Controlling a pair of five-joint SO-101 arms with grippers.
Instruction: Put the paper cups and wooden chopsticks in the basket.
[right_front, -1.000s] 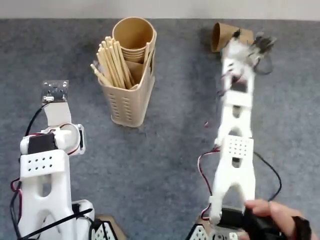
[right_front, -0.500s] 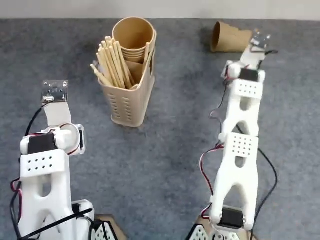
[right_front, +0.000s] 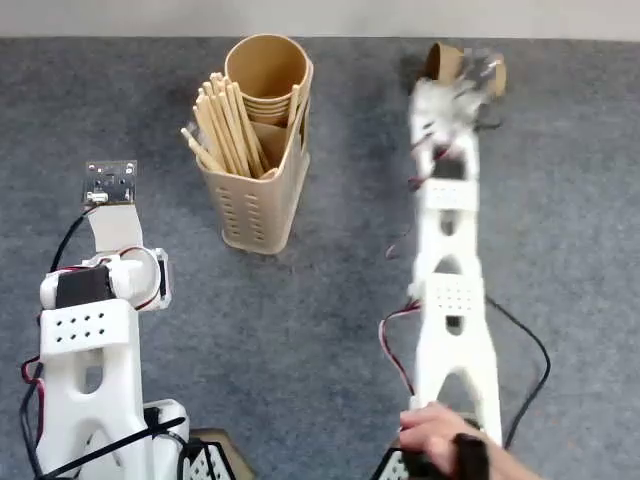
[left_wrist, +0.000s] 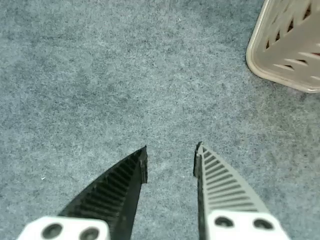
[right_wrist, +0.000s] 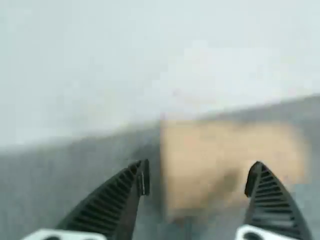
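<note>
A tan basket (right_front: 262, 210) stands at the back middle of the grey carpet, holding stacked paper cups (right_front: 266, 70) and several wooden chopsticks (right_front: 225, 125). Another paper cup (right_front: 445, 62) lies on its side at the back right. My right gripper (right_front: 470, 75) is at that cup; in the right wrist view the gripper (right_wrist: 197, 176) is open, with the cup (right_wrist: 225, 165) lying between and beyond its fingers. My left gripper (left_wrist: 170, 160) is open over bare carpet at the left, holding nothing, with the basket's corner (left_wrist: 287, 50) off to one side.
A person's hand (right_front: 440, 445) rests at the right arm's base near the front edge. A pale wall edge (right_front: 320, 18) runs along the back of the carpet, just behind the lying cup. Open carpet lies between the two arms.
The right arm has swung left, bringing its gripper from the cup's right side onto the cup. A hand is at its base again. The left arm has not moved.
</note>
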